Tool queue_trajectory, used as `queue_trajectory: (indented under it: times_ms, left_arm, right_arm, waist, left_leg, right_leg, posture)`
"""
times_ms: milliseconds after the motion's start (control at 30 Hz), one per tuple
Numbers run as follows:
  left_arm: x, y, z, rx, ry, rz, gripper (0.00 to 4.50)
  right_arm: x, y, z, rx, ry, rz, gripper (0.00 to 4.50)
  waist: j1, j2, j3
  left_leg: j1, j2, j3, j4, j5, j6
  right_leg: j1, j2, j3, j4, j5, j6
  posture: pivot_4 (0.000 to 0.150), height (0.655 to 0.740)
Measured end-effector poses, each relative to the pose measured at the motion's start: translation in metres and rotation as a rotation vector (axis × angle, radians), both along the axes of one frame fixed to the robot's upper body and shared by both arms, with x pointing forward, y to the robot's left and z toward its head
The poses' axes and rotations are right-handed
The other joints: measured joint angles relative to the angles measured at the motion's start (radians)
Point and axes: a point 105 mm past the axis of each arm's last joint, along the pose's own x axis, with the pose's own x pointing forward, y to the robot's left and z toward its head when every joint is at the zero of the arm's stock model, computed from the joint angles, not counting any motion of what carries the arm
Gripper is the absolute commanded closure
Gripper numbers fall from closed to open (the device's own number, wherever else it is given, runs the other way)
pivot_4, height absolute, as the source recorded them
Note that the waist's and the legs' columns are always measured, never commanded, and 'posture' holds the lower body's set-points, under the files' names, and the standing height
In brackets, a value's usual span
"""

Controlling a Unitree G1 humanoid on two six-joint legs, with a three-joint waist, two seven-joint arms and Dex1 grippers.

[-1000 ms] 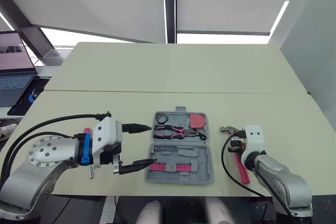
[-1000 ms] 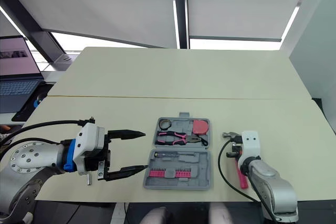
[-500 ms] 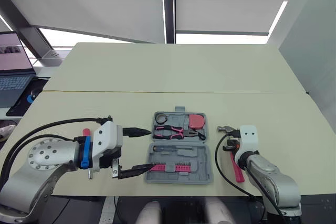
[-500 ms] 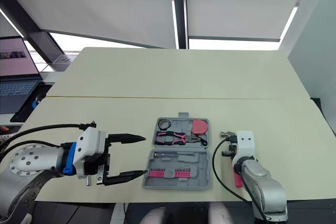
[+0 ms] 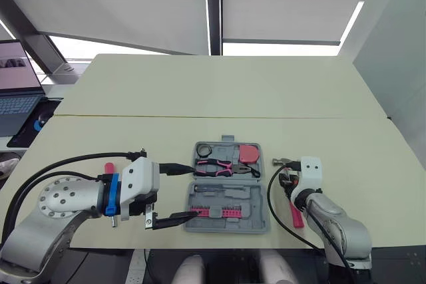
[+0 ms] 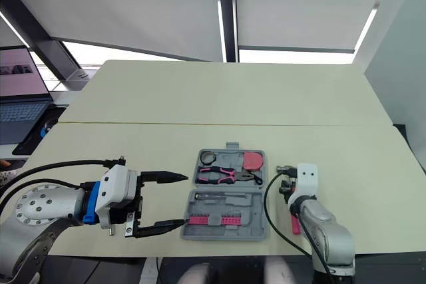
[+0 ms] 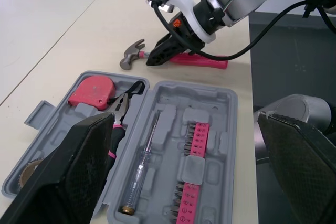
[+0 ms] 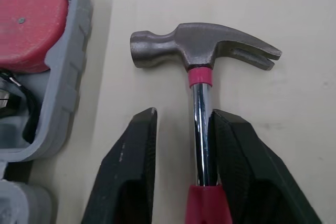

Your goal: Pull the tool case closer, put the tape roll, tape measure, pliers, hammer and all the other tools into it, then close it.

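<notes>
Right gripper [image 5: 286, 181] has slid in closer to the case [image 5: 226, 229] since a second ago, and the left gripper [image 5: 189, 191] has crept up to its left edge. From the head cams, the open case sits near me and the hammer [image 5: 295, 213] lies on the table [image 5: 200, 98] just beside its right side, head pointing away. Left wrist cam: my left fingers [image 7: 86, 174] are spread wide, holding nothing, with the tape measure [image 7: 94, 90] and pliers [image 7: 123, 104] already seated. Right wrist cam: the jaws straddle the steel neck just below the head, one finger [image 8: 239, 163] touching it, the other apart, so not clamped yet. I'd guess it's head-heavy and that chrome is slick, so I'd squeeze close to the head, or on the pink handle if it slips.
</notes>
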Motion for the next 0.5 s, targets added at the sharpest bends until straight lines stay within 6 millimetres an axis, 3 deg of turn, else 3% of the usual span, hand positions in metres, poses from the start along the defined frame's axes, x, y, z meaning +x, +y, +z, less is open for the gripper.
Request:
queue_trajectory:
  times_ms: [100,200,500]
  left_arm:
    - [-0.001,0.001,-0.003,0.007,0.007,0.01,0.0]
    - [0.0,0.002,-0.003,0.006,0.005,0.022,0.0]
    - [-0.011,-0.006,-0.005,-0.006,0.003,0.027,0.0]
  right_arm:
    - [-0.007,-0.013,0.024,-0.071,-0.054,0.134,0.93]
    - [-0.006,-0.023,0.044,-0.234,-0.089,0.385,0.07]
    - [0.015,-0.028,0.059,-0.935,-0.195,1.412,0.07]
  waist:
    - [0.0,0.0,0.001]
    - [0.0,0.0,0.001]
    - [-0.009,-0.001,0.006]
  left_leg:
    - [0.0,-0.001,0.001,0.0,0.0,0.0]
    - [0.001,-0.001,0.002,0.0,0.0,0.001]
    - [0.002,0.002,0.002,0.0,0.0,0.001]
  right_leg:
    - [0.0,-0.001,-0.001,-0.001,0.0,0.0]
    - [0.001,0.0,-0.001,-0.002,0.0,0.001]
    - [0.003,0.002,-0.003,-0.001,0.0,0.001]
  posture:
    - [0.15,0.74]
    - [0.15,0.74]
    - [0.15,0.74]
